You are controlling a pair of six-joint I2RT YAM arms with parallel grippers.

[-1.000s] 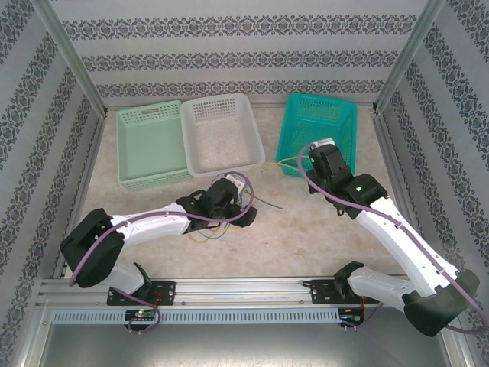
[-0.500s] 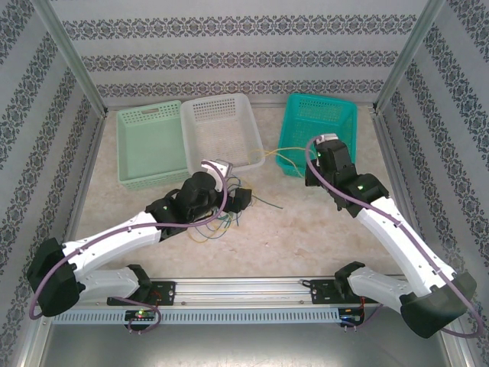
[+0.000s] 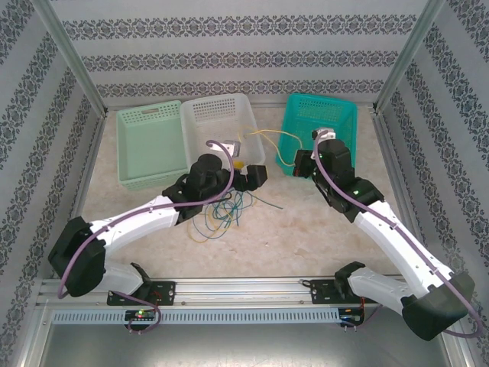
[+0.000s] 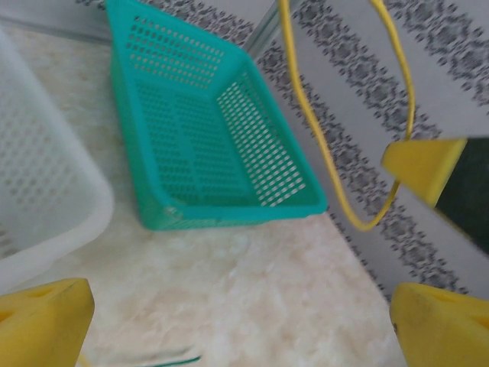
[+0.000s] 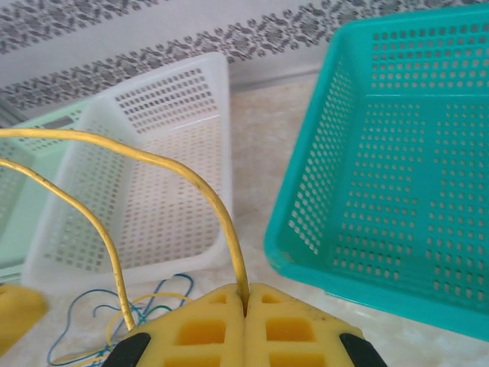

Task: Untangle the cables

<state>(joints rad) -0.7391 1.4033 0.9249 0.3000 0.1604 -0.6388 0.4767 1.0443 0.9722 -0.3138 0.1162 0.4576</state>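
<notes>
Since the earlier frame, the left hand (image 3: 254, 177) has advanced to the near rim of the white basket (image 3: 215, 99), uncovering the loose tangle of blue, green and yellow cables (image 3: 218, 214) on the tabletop (image 3: 306, 229). Its fingers stand wide apart and hold nothing. The right hand (image 5: 244, 306) has shifted left beside the teal basket (image 3: 321, 97). Its fingers are pressed together on the yellow cable (image 5: 191, 180), which now arches higher.

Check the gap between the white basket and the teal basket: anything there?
Top view: a yellow cable arcs across that gap over bare table, toward the right gripper, which the right wrist view shows pinched shut on it.
</notes>
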